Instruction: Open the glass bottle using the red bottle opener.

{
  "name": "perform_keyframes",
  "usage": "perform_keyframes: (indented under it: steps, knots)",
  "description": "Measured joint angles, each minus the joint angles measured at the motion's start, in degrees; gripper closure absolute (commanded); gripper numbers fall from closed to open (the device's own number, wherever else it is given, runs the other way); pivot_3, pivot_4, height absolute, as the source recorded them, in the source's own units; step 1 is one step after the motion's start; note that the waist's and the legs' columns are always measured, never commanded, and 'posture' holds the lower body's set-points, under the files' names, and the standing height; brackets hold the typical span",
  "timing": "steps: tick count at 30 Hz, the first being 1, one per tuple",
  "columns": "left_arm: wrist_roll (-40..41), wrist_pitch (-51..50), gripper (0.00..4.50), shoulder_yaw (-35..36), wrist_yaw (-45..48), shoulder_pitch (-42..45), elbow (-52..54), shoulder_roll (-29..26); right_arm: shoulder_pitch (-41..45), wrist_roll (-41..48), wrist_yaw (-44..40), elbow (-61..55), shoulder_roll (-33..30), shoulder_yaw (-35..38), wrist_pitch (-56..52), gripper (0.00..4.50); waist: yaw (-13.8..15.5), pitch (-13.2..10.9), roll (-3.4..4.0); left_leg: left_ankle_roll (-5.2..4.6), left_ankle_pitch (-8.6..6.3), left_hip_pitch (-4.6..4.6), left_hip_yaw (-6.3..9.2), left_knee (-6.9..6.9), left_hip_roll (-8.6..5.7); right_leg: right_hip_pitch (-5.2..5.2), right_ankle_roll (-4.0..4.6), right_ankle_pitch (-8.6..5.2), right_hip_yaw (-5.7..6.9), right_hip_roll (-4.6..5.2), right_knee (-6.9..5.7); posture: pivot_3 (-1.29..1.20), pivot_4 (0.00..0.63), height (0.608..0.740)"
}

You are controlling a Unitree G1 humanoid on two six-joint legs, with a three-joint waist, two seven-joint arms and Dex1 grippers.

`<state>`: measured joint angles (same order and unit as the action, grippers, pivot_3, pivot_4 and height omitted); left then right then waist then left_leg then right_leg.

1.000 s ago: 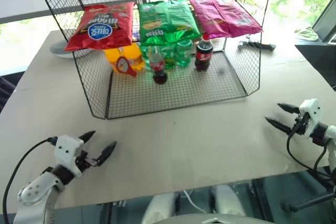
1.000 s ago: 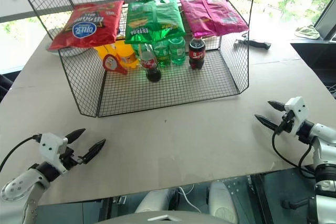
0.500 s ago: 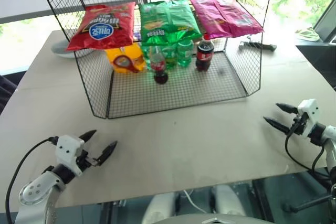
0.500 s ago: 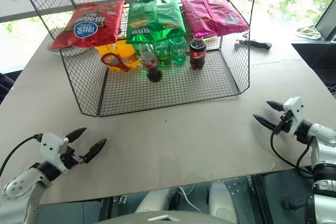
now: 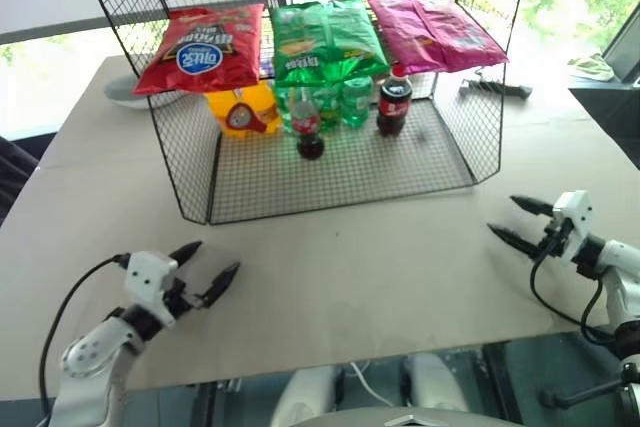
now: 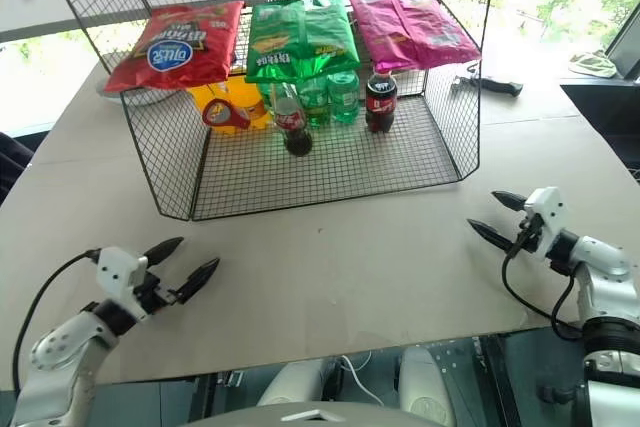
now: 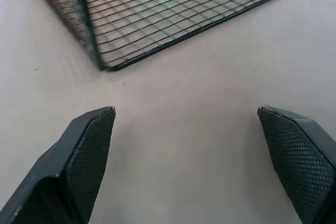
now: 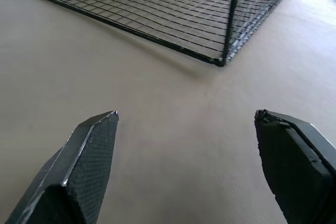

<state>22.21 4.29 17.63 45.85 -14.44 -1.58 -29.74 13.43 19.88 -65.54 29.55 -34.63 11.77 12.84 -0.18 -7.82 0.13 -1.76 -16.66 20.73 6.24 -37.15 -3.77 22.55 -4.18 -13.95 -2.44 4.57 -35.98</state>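
Observation:
The glass bottle [image 5: 308, 127] stands upright inside the wire rack [image 5: 340, 172], near the middle of its back. It has a slim clear neck, a red label and dark liquid at the bottom. To its left the red bottle opener [image 5: 238, 118] rests against a yellow pack. My left gripper [image 5: 214, 260] hovers open over the table's near left, well short of the rack. My right gripper [image 5: 505, 215] is open at the near right, pointing inward. In the wrist views the fingers [image 7: 89, 150] [image 8: 89, 161] stand wide apart over bare table with nothing between them.
Red [image 5: 200, 47], green [image 5: 325, 37] and magenta [image 5: 435, 32] chip bags lie on the rack's upper shelf. Green plastic bottles [image 5: 352, 102] and a dark cola bottle [image 5: 394, 105] stand beside the glass one. A black tool [image 5: 495, 89] lies at the back right. The table's front edge runs just behind both grippers.
Both grippers have drifted a little inward toward the table's middle, still open. The view has shifted slightly as well.

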Motion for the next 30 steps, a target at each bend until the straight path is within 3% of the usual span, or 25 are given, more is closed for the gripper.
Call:
perform_keyframes:
  steps: [5,10,19,30]
  knots:
    - [-0.3,-3.4,0.0,-5.4,-5.3,9.0,2.7,6.7,-4.3,3.6,5.3,-19.6,10.7,-6.5,-7.8,0.34,0.1,0.0,-0.07,0.08,0.04,0.07,0.14,-0.11,0.01,0.06,-0.01,0.01,0.07,-0.05,-0.16,0.0,0.15,0.74]
    - [-0.8,-3.7,0.0,-4.8,-13.1,19.6,3.6,9.6,-3.5,5.0,13.4,-31.6,14.8,-8.4,-12.7,0.34,0.2,-0.1,-0.23,0.28,0.16,0.13,0.16,-0.14,-0.05,0.14,-0.02,0.01,0.11,-0.17,-0.15,0.0,0.15,0.74]
    - [-2.2,-2.6,0.0,-4.7,-18.0,34.2,-3.9,10.5,2.2,7.7,18.0,-38.1,16.4,-9.1,-16.8,0.34,-0.1,-0.1,-0.28,0.3,0.18,0.22,0.17,-0.15,-0.03,0.18,-0.01,0.01,0.09,-0.42,-0.07,0.0,0.15,0.74]
    - [-2.9,-0.5,0.0,-4.7,-16.8,36.7,-8.2,10.7,1.5,7.8,18.8,-39.5,16.1,-9.1,-17.5,0.34,-0.5,-0.1,-0.32,0.3,0.18,0.29,0.17,-0.17,-0.03,0.22,-0.02,0.01,0.08,-0.41,-0.07,0.0,0.15,0.74]
